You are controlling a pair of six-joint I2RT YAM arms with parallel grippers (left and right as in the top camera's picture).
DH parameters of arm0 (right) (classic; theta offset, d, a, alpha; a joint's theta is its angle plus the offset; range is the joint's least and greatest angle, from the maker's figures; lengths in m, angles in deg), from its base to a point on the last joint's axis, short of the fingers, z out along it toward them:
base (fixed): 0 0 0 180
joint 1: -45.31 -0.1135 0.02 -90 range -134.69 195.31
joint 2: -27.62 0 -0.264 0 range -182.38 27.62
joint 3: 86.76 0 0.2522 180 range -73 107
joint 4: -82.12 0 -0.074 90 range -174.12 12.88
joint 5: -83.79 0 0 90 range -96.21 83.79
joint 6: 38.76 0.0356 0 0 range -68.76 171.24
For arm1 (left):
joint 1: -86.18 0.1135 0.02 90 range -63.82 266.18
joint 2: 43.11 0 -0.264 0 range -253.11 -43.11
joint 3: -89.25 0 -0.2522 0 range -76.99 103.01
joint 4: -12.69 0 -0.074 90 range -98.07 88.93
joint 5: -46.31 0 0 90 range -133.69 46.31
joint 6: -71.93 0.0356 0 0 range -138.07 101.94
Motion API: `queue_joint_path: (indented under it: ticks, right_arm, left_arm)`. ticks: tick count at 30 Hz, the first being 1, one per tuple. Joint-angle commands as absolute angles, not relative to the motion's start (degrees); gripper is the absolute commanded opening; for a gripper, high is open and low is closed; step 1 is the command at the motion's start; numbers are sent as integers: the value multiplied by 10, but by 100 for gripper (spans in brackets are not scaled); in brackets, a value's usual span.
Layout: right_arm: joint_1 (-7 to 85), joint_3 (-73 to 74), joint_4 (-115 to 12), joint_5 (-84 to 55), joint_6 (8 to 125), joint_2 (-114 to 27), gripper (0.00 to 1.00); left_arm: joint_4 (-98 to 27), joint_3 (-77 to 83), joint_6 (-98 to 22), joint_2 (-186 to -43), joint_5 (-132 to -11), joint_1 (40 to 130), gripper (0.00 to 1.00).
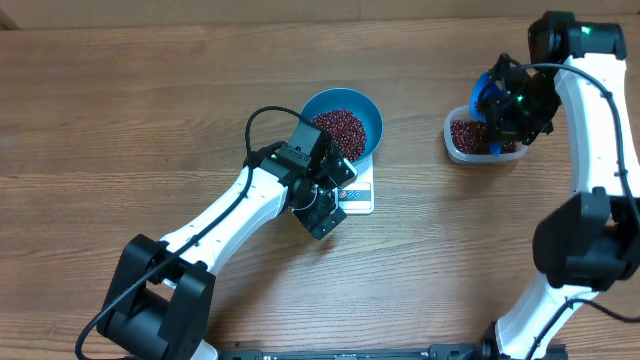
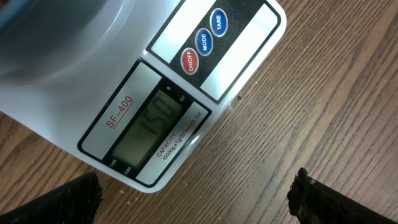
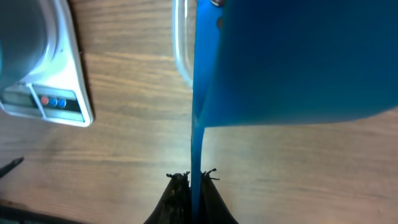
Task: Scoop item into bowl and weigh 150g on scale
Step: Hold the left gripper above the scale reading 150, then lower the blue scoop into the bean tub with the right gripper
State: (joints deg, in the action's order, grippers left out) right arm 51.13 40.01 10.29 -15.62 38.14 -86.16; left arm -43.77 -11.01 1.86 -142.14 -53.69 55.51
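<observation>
The blue bowl (image 1: 365, 120) stands on the white scale (image 1: 358, 197) and holds a heap of red-brown beans (image 1: 340, 128). My left gripper (image 1: 325, 214) hovers at the scale's front edge, open and holding nothing. In the left wrist view the scale (image 2: 205, 68) shows its lit display, with my left gripper (image 2: 196, 202) spread wide over bare wood. My right gripper (image 1: 510, 108) is shut on the handle of a blue scoop (image 1: 482, 95) above the clear tub (image 1: 455, 148). The right wrist view shows my right gripper (image 3: 191, 185) clamping the scoop (image 3: 292, 62) by its thin handle.
The clear plastic tub at the right holds more beans (image 1: 468, 134); its rim (image 3: 181, 53) shows beside the scoop. The scale (image 3: 50, 93) lies at the left of the right wrist view. Small crumbs lie on the wood near the scale's corner.
</observation>
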Motion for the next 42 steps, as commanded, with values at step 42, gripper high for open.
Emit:
queue_joint_path:
  ticks: [42]
  right_arm:
    - [317, 335, 114, 288, 673, -834, 4]
  left_arm:
    - [-376, -114, 30, -1425, -538, 554, 100]
